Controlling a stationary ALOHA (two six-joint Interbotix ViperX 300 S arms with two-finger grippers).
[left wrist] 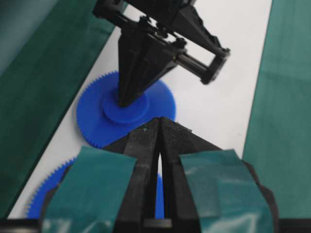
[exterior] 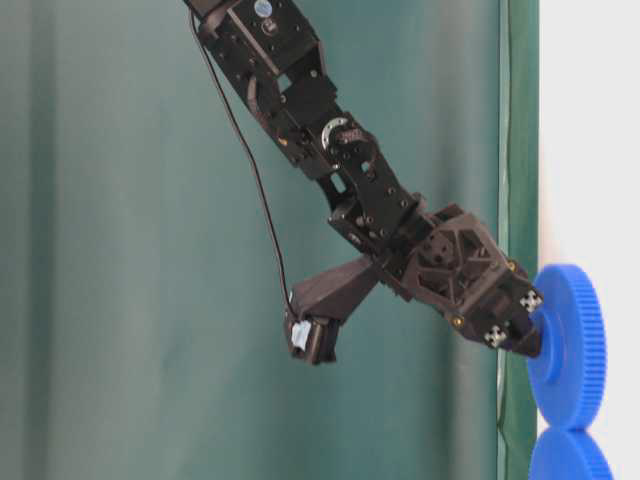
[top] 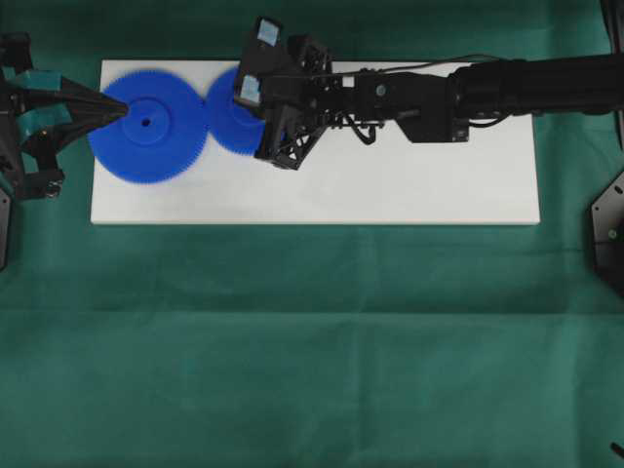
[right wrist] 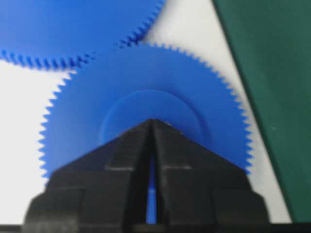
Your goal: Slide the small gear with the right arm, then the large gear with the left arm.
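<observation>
Two blue gears lie on the white board [top: 390, 185] with their teeth touching. The large gear [top: 161, 136] is at the board's left end; my left gripper [top: 123, 109], teal-taped, is shut with its point over the disc just left of the hub. Contact cannot be told. The small gear [top: 224, 119] sits to its right. My right gripper [top: 255, 115] is shut, and its point rests on this gear's hub [right wrist: 150, 104]. The left wrist view shows the left gripper [left wrist: 160, 119], the small gear [left wrist: 97, 116] and the large gear [left wrist: 41, 196]. The right wrist view shows the right gripper [right wrist: 151, 120], the small gear [right wrist: 87, 97] and the large gear [right wrist: 73, 24]. At table level, the right gripper [exterior: 535, 338] presses the small gear [exterior: 578, 345], beside the large gear [exterior: 570, 458].
The board lies on green cloth [top: 312, 341]. To the right of the gears, under the right arm [top: 507, 88], the board is bare white. Black fixtures stand at the right edge [top: 609, 234] and the left edge [top: 5, 219] of the overhead view.
</observation>
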